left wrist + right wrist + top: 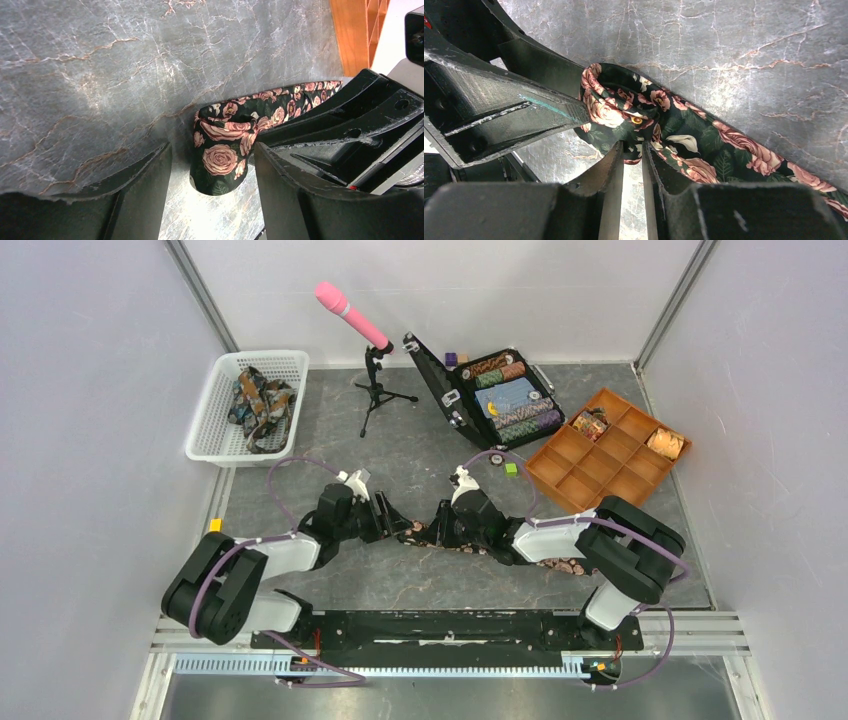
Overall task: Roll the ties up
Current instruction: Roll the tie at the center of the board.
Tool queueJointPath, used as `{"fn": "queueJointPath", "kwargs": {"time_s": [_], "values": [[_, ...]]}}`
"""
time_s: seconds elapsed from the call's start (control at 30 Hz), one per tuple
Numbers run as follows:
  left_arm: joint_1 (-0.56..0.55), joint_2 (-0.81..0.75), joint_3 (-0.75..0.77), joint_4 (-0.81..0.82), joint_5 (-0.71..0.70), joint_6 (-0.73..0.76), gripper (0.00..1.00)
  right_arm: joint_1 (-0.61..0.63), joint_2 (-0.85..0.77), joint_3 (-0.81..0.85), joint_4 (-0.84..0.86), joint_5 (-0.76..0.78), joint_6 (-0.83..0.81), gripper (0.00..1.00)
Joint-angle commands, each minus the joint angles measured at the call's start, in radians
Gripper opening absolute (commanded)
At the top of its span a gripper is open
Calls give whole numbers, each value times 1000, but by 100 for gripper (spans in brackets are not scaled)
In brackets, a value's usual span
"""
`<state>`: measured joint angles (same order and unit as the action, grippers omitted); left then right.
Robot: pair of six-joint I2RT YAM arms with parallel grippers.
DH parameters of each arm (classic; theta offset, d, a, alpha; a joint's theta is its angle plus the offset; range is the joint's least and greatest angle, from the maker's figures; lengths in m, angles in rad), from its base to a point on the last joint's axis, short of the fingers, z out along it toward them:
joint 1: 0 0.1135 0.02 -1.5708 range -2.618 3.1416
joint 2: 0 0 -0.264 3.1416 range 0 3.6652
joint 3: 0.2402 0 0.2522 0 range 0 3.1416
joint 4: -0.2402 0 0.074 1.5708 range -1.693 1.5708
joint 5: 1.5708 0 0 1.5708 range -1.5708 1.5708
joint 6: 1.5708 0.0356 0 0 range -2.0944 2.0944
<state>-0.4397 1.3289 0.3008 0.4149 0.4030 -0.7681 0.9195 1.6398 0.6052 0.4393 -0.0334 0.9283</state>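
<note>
Nearest the arm bases, on the grey marble-patterned tabletop (400,440), lies the dark green fabric necktie printed with pink roses (220,160), the one being worked on. Its left end is curled into a small upright coil, and the rest runs flat as a long strip to the right, passing under the right arm. The left gripper (212,150) stands spread, one finger on each side of that coil. There is a clear gap on one side, and the other finger is close against the cloth, so it brackets the coil rather than squeezing it. The right gripper (633,150) has its fingers pressed nearly together at the coil's edge, and it appears to pinch a fold of the rose cloth between its tips. I judge this roll to be barely begun, since only a turn or so is wound and most of the strip is not yet taken up. Farther back on the right, the orange compartment tray (590,475) holds two finished coils in separate compartments, a dark patterned roll (590,423) and a tan-gold roll (665,443), and its other compartments show nothing in them. At the far left, the white plastic mesh basket (215,400) holds a loose heap of dark patterned ties (260,400) that are unrolled. How many there are I cannot tell. So two ties look done, one is in hand, and the heap is left, which probably puts the task at less than halfway.
</note>
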Motion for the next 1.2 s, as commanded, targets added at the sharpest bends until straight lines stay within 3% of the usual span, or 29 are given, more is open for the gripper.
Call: {"fn": "queueJointPath", "kwargs": {"time_s": [0.0, 0.67, 1.0, 1.17], "values": [[4, 38, 4, 69, 29, 26, 67, -10, 4, -11, -2, 24, 6, 25], [-11, 180, -5, 227, 126, 0, 49, -22, 0, -10, -8, 16, 0, 25], [-19, 183, -10, 236, 142, 9, 56, -23, 3, -13, -2, 15, 3, 25], [-33, 202, -16, 266, 146, -2, 52, -22, 6, -14, -2, 16, 3, 24]]}}
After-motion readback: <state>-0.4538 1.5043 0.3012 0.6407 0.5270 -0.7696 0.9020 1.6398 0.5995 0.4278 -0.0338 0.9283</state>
